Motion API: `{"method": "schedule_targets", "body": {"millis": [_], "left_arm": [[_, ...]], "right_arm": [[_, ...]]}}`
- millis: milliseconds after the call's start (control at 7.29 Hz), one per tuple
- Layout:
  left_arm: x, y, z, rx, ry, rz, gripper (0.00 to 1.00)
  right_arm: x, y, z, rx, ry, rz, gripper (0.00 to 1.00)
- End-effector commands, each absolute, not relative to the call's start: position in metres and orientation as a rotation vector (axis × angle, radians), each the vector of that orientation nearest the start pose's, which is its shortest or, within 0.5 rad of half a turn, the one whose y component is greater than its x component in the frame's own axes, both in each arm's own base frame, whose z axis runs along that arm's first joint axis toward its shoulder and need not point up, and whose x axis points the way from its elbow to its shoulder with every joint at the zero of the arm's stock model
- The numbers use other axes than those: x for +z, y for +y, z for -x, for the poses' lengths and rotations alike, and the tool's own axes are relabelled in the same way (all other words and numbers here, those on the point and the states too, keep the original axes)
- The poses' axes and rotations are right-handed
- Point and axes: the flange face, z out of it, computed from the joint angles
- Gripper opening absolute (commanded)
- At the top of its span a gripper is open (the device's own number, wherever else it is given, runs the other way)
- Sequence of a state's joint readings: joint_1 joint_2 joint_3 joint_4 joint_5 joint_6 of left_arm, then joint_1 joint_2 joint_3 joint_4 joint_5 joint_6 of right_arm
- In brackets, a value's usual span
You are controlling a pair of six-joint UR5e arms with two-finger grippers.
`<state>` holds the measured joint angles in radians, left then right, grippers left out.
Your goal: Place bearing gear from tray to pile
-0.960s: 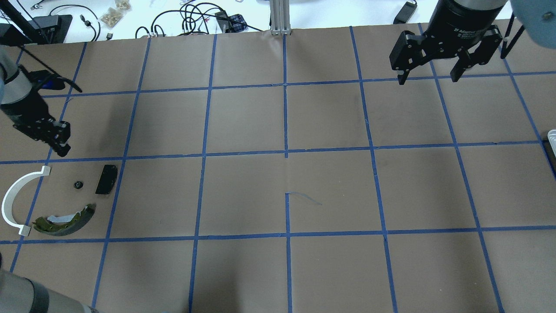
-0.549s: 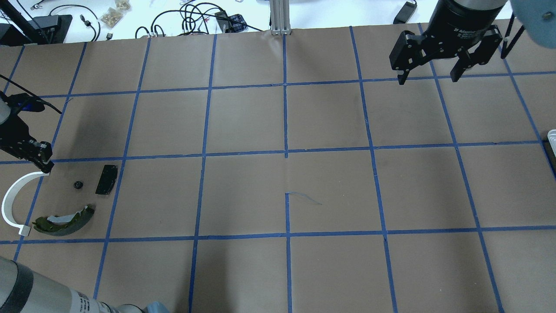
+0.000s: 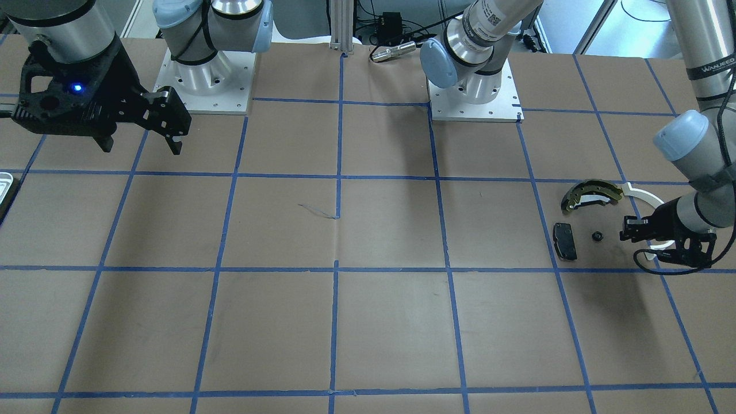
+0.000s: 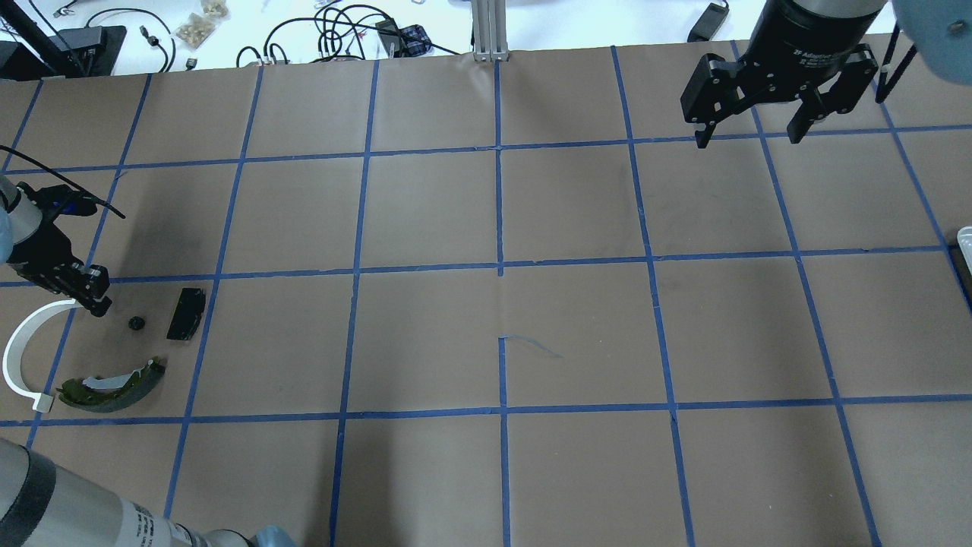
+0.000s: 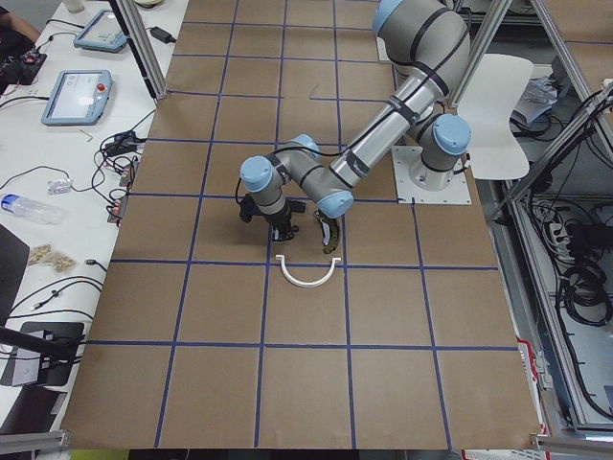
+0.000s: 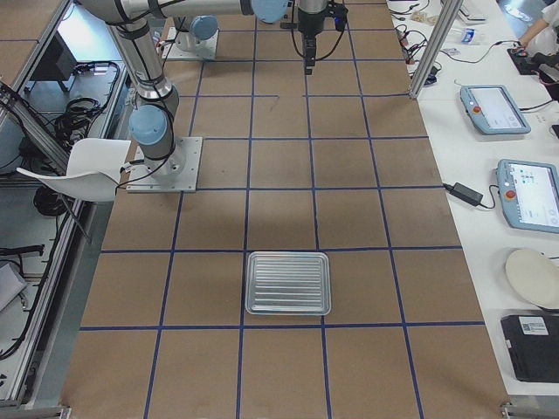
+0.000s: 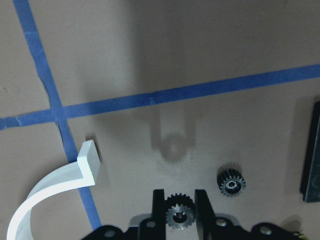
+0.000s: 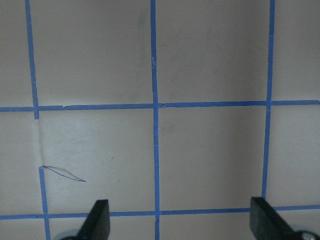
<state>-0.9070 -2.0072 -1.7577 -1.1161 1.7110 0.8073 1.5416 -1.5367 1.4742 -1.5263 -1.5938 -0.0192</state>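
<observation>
In the left wrist view my left gripper (image 7: 178, 200) is shut on a small dark bearing gear (image 7: 176, 216), held a little above the table. A second gear (image 7: 230, 182) lies on the paper just to its right. In the overhead view the left gripper (image 4: 95, 300) hangs at the pile's far edge, between the white arc strip (image 4: 19, 346) and the lying gear (image 4: 137, 323). The black pad (image 4: 186, 313) and the olive brake shoe (image 4: 114, 384) lie nearby. My right gripper (image 4: 752, 125) is open and empty, high at the far right. The tray (image 6: 288, 282) looks empty.
The table is brown paper with a blue tape grid (image 4: 500, 266). The tray's edge (image 4: 964, 239) shows at the overhead view's right border. Cables and small items (image 4: 342, 30) lie beyond the far edge. The left arm's elbow (image 4: 45, 509) fills the near left corner.
My left gripper has moved toward the robot, to the pile's edge, then a little right toward the lying gear. The right arm has not moved.
</observation>
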Motion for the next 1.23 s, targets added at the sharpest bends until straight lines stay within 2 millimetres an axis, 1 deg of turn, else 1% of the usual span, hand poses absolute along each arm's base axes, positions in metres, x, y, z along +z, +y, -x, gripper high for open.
{"method": "schedule_targets", "body": {"millis": [0,411,823,960,1097], "left_arm": [[0.197,-0.526,-0.259,0.369,3.138,-0.247,0.00],[0.195,-0.524,-0.258,0.377,3.135,-0.241,0.00],[0.185,-0.525,-0.258,0.400,3.147,-0.241,0.00],[0.185,-0.525,-0.257,0.399,3.146,-0.244,0.00],[0.184,-0.526,-0.256,0.400,3.149,-0.248,0.03]], "right_arm": [[0.514,-0.511,-0.116,-0.028,3.165,-0.017,1.00],[0.513,-0.511,-0.116,-0.026,3.165,-0.017,1.00],[0.513,-0.511,-0.116,-0.026,3.165,-0.017,1.00],[0.513,-0.511,-0.116,-0.026,3.165,-0.017,1.00],[0.513,-0.511,-0.116,-0.026,3.166,-0.017,1.00]]}}
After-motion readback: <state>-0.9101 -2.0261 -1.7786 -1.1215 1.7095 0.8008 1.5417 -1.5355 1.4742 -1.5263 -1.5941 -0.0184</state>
